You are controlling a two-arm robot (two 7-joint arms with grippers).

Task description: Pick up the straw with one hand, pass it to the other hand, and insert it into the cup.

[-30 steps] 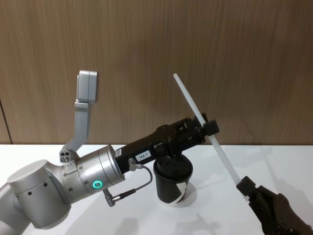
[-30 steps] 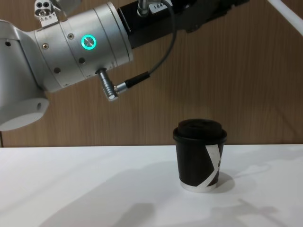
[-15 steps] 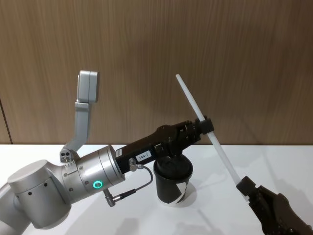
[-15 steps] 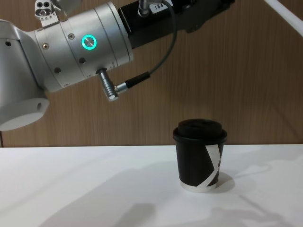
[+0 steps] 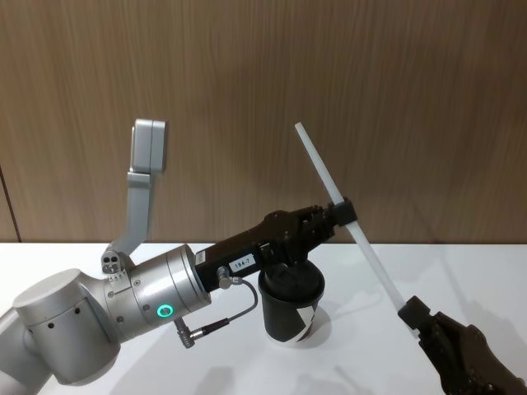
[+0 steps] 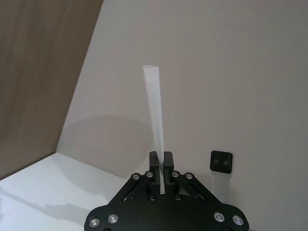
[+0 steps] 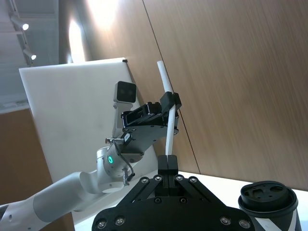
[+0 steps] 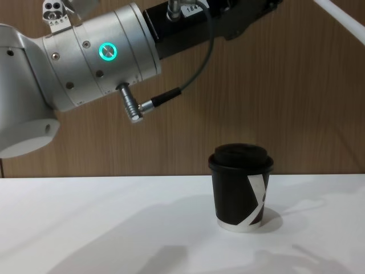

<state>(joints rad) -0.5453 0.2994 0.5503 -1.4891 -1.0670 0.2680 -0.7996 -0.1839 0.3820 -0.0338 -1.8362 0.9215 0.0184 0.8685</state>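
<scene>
Above, right of cup (image 5: 288,317): long thin white straw (image 5: 319,166) tilted, left gripper (image 5: 340,211) pinching midway, right gripper (image 5: 408,310) pinching lower end.

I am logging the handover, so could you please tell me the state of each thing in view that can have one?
straw: tilted in the air, gripped at its middle and its lower end, not in the cup.
cup: upright on the table, lid on, no straw in it.
left gripper: shut on the straw's middle.
right gripper: shut on the straw's lower end.
</scene>
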